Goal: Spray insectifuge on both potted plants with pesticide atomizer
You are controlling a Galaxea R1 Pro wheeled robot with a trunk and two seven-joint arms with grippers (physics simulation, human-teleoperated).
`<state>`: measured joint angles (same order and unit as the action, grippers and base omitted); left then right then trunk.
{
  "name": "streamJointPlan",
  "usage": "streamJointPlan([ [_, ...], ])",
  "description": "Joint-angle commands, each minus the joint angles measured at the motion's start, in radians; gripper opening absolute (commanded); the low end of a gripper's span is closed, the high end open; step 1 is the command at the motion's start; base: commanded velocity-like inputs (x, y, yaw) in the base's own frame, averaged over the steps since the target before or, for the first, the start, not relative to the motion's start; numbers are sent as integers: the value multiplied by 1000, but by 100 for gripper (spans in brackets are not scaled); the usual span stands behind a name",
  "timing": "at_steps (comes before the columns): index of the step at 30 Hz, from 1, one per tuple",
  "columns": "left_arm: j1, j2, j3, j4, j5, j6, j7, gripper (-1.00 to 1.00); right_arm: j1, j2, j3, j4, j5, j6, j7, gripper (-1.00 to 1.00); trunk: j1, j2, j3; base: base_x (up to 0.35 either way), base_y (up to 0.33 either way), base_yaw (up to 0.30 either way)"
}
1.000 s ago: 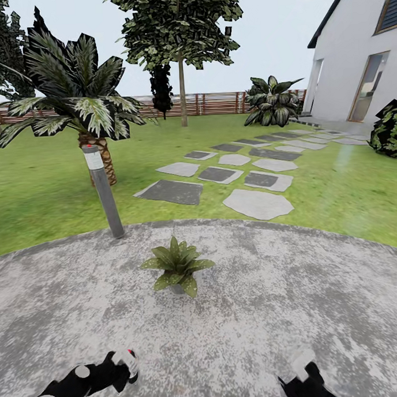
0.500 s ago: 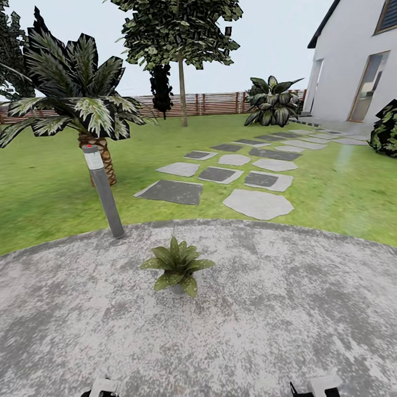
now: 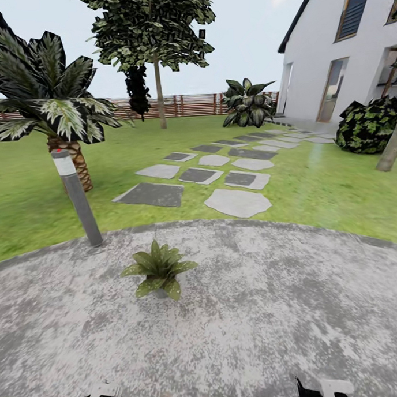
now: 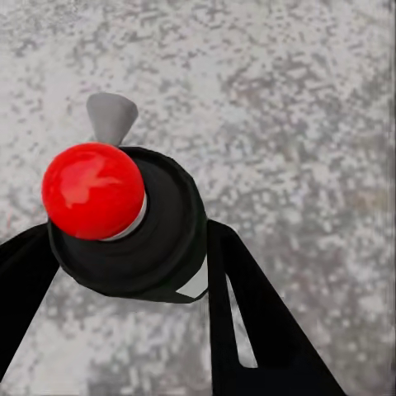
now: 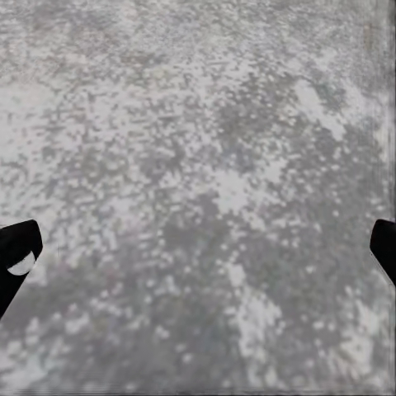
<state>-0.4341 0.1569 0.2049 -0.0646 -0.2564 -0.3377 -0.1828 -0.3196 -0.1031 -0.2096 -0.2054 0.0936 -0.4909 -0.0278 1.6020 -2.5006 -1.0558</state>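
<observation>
Black left gripper (image 4: 132, 272) fingers holding the black atomizer, white-marked, with red knob.

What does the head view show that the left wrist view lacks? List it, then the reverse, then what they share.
Head view: a potted plant on the patio, a bollard lamp, a palm, stepping stones, lawn, fence and house.
Left wrist view: the left gripper closed around what looks like the pesticide atomizer, black with a red cap and a grey nozzle.
Shared: the grey mottled patio surface.
</observation>
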Motion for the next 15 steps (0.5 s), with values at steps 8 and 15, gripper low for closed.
streamJointPlan([
  [8,3,1,10,0,-8,-3,-4,-100,-1,0,-5,10,9,-3,-3,100,0,0,-1,0,0,-300],
  [15,3,1,10,0,-8,-3,3,-100,-1,1,-5,32,9,-3,-2,100,0,0,-1,0,0,-300],
])
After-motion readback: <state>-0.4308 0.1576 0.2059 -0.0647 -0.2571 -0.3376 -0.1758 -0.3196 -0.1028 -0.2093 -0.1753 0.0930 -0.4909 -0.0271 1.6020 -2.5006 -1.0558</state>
